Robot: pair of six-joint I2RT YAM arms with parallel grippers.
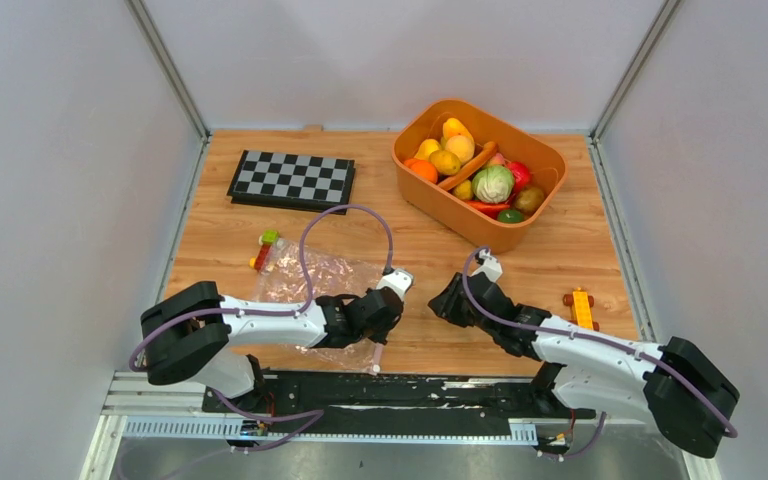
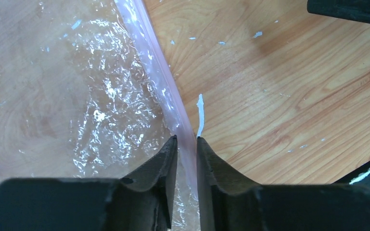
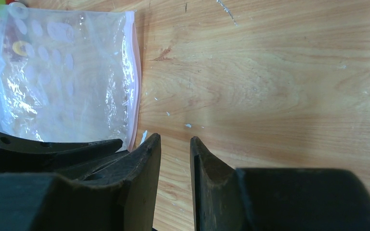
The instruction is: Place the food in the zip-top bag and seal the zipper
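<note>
The zip-top bag (image 1: 310,275) lies flat and crinkly on the wood in front of the left arm, with no food in it. Its zipper (image 2: 159,72) runs as a pale pink strip along the edge nearest the right arm. My left gripper (image 1: 372,330) hangs over the bag's near right corner. In its wrist view the left gripper (image 2: 187,138) straddles the zipper, jaws narrowly apart. My right gripper (image 1: 443,300) hovers over bare wood just right of the bag (image 3: 62,72), slightly open and empty (image 3: 173,137). The food (image 1: 480,170) is piled in the orange tub.
The orange tub (image 1: 460,225) stands at the back right. A checkerboard (image 1: 292,178) lies at the back left. One small wheeled block toy (image 1: 267,245) sits at the bag's far left corner, another (image 1: 581,305) beside the right arm.
</note>
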